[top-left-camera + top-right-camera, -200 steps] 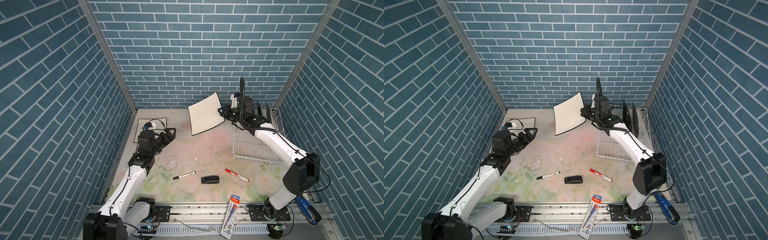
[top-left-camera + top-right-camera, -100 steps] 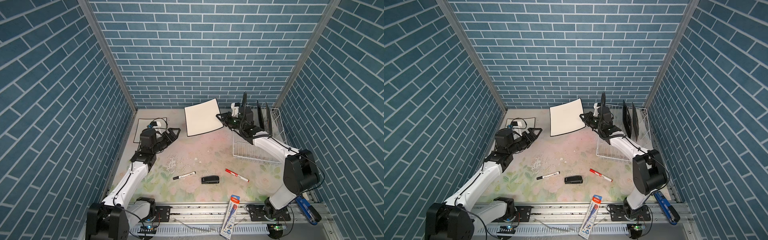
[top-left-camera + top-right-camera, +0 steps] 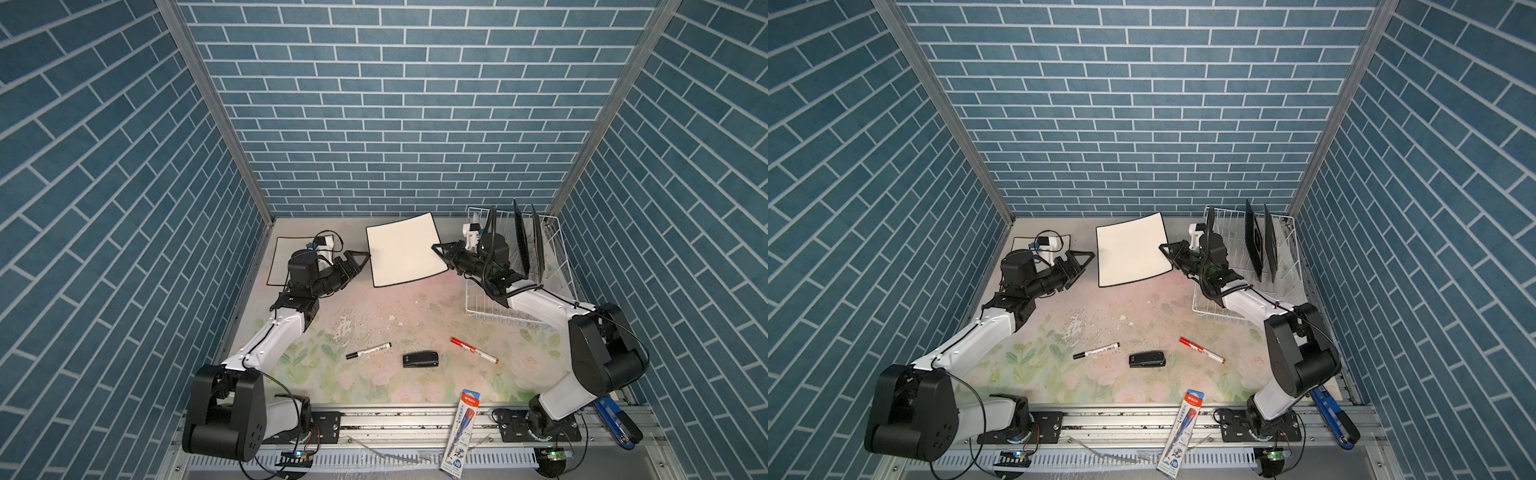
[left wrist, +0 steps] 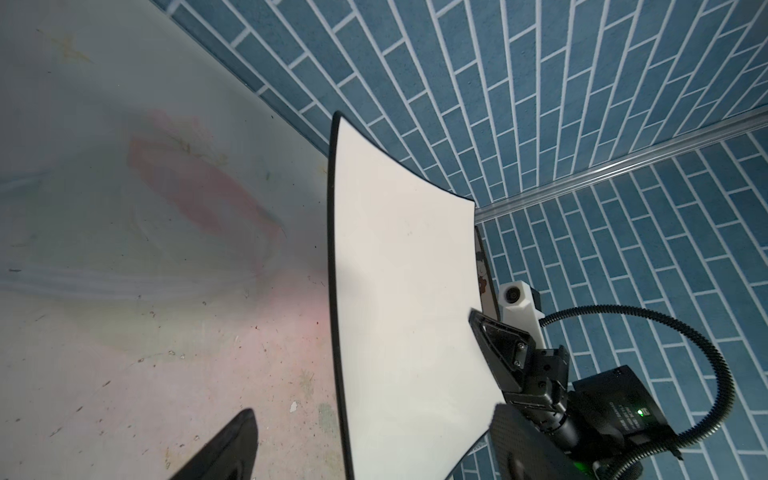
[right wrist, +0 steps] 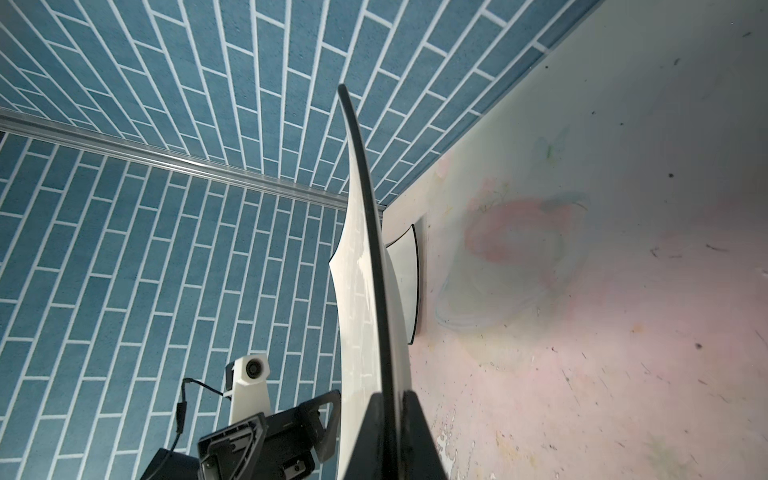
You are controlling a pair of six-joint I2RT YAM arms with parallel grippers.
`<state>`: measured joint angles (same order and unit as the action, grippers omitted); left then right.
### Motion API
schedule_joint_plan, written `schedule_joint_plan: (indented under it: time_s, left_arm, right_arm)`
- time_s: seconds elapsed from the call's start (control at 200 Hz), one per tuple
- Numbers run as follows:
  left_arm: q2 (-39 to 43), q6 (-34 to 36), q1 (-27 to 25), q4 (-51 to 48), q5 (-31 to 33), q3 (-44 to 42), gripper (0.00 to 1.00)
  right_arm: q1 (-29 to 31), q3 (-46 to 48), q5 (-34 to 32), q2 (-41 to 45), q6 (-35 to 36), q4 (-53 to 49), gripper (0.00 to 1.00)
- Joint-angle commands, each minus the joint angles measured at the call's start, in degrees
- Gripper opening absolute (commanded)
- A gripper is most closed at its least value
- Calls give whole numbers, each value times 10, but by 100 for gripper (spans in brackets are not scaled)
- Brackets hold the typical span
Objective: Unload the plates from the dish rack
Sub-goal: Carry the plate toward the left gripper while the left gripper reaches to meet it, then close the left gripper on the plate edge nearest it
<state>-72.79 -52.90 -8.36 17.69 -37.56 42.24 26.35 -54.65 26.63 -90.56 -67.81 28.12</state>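
Right gripper: your jaws are clamped on the right edge of the white plate; the right wrist view shows them pinching its black rim.
White plate: you carry it above the table, face up and slightly tilted, left of the rack and out of it.
Left gripper: your jaws are spread wide and hold nothing; the tips sit just beside the plate's left edge. Whether they touch it, you cannot tell.
Left wrist view: you see the plate's white face broadly, beyond your fingertips, with the right gripper on its far side.
Second plate: white with a black rim, it lies flat on the table at the far left, partly behind your left arm.
Rack: far right of the table; two black plates stand upright in it.
Clutter: two markers, a stapler and a pencil pack lie near the front.
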Motion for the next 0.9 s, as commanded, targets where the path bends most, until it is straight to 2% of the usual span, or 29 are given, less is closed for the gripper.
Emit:
schedule_joint_plan:
  time_s: [0.0,0.16,0.27,0.405,0.545,0.69,0.895]
  left_arm:
    - [-9,19,3,31,-30,24,89]
    - [-44,-1,3,61,-63,28,87]
    - [-63,-27,0,103,-76,22,85]
    - [-63,-51,-8,152,-55,8,85]
    - [-58,-54,-26,161,-23,5,85]
    - [-79,-65,-36,174,-32,16,85]
    - [-103,-87,-45,201,-43,26,76]
  right_arm:
    - [0,13,30,65,-68,131,0]
    - [0,43,39,80,-84,166,0]
    - [1,60,21,88,-99,190,0]
    - [1,74,-3,90,-117,229,0]
    - [6,74,-14,85,-126,255,0]
    - [10,64,1,64,-149,285,0]
    - [14,58,7,60,-150,287,0]
